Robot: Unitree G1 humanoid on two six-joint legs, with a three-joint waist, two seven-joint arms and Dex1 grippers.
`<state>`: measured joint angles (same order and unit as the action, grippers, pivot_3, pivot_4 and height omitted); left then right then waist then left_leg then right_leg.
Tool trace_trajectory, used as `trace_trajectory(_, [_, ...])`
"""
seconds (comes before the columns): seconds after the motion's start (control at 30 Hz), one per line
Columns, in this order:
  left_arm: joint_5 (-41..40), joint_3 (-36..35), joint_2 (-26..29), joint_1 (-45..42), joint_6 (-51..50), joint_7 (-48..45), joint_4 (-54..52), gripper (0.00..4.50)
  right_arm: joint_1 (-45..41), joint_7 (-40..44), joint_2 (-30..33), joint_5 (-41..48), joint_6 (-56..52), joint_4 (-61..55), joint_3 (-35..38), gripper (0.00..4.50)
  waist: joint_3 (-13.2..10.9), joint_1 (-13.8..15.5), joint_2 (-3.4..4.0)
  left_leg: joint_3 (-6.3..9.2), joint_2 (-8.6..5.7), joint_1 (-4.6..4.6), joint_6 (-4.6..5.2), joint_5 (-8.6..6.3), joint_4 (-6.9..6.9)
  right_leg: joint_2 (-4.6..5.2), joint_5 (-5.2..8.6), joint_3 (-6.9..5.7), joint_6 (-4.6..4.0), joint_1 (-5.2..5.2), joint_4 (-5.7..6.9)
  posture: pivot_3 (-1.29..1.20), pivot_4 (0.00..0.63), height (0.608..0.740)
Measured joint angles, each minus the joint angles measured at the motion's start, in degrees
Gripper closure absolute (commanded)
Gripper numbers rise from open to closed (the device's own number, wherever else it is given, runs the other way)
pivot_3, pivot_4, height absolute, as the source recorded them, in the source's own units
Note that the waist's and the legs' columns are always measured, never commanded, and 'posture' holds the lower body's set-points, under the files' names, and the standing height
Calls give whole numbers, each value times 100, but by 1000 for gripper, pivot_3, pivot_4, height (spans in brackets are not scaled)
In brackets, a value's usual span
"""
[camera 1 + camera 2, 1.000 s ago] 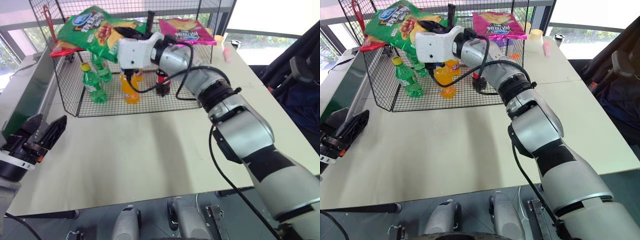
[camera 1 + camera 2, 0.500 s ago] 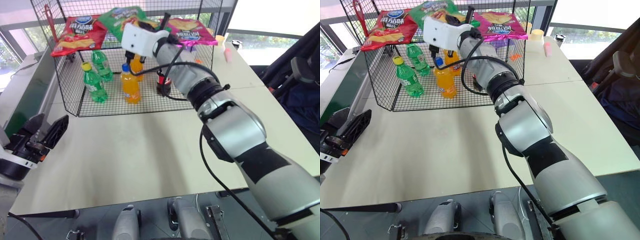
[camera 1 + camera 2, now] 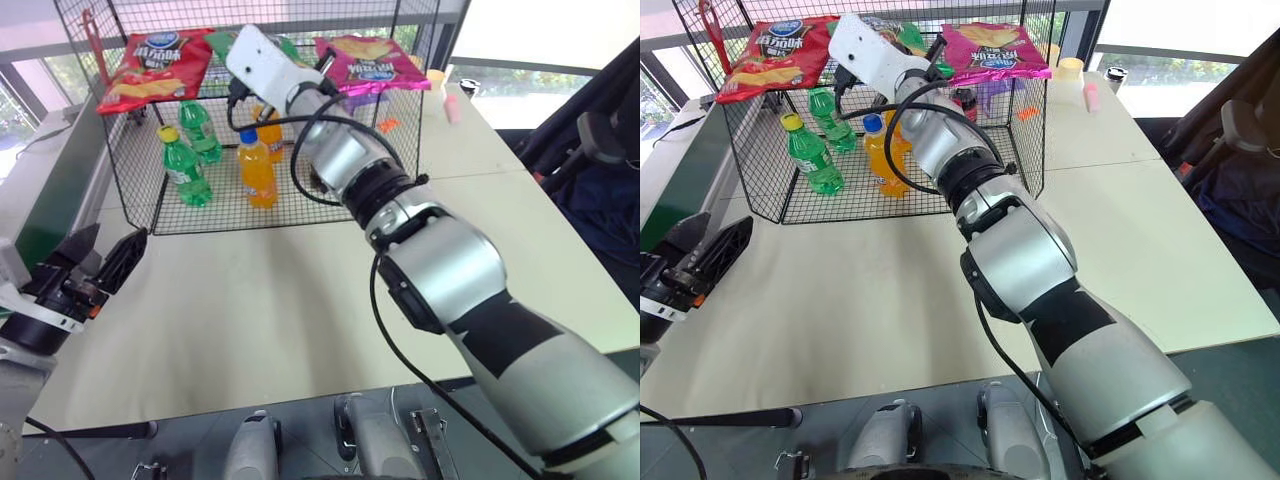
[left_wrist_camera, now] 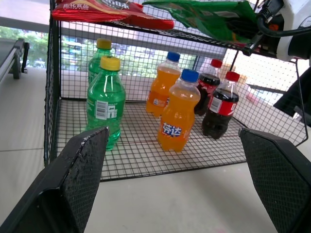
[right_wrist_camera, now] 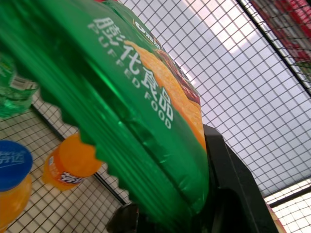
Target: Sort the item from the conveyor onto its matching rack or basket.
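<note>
The green crisp bag (image 4: 214, 17) hangs flat over the upper wire shelf of the black wire rack (image 3: 130, 190), between a red crisp bag (image 3: 155, 65) and a pink one (image 3: 370, 60). My right gripper (image 3: 930, 58) reaches over the shelf and is shut on the bag's edge. In the right wrist view the bag (image 5: 126, 111) bulges out past one black finger (image 5: 233, 184). My left gripper (image 3: 95, 262) hovers open at the table's left edge, beside the conveyor (image 3: 45, 205), with nothing between its fingers (image 4: 73, 184).
On the rack's floor stand green soda bottles (image 3: 185, 170), orange ones (image 3: 258, 170) and cola bottles (image 4: 218, 111). A pale cup (image 3: 1072, 68) and a pink object (image 3: 452, 108) sit on the table to the right of the rack. A dark chair (image 3: 590, 150) is at the right.
My right arm has carried the green bag to the right, from in front of the red bag to the shelf's middle, rolling the wrist. The left gripper stayed put.
</note>
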<state>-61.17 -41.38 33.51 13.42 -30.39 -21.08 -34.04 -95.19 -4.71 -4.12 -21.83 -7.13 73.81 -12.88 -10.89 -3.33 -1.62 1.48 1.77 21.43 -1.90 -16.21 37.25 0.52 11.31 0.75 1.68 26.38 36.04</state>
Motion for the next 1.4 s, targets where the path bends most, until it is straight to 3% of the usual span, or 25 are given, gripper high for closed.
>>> trace_trajectory(0.23, [54,3,-3,24,0,8,0,50,0,-430,-1,-230,46,9,-256,4500,0,-62,0,1,1,0,0,0,-2,-1,0,0,0,2,1,0,150,740])
trace_trajectory(0.3, [57,2,-5,30,0,15,-1,0,0,-513,3,-265,46,24,-265,3709,0,-69,0,1,1,-1,0,0,-2,-1,0,1,0,2,1,0,150,740])
trace_trajectory(0.33, [58,3,-7,34,0,19,-3,0,0,-533,4,-270,46,38,-268,3525,0,-71,0,1,1,-1,0,0,-2,-2,0,1,0,2,1,0,150,740])
trace_trajectory(0.57, [60,2,-10,45,0,26,-3,0,0,-511,-31,-197,46,64,-218,50,0,-67,0,1,1,0,0,0,-2,-2,0,0,1,2,0,0,150,740])
trace_trajectory(1.07, [68,8,-8,-22,0,26,-2,0,0,958,-79,190,191,2,-80,14,0,-64,0,1,1,-1,0,0,-2,-2,-1,0,3,1,1,0,150,740])
trace_trajectory(1.4, [104,45,-7,-101,0,22,11,0,1,1106,108,170,252,3,-110,14,0,-69,0,1,1,-1,0,0,-3,-2,-2,0,3,2,2,0,150,740])
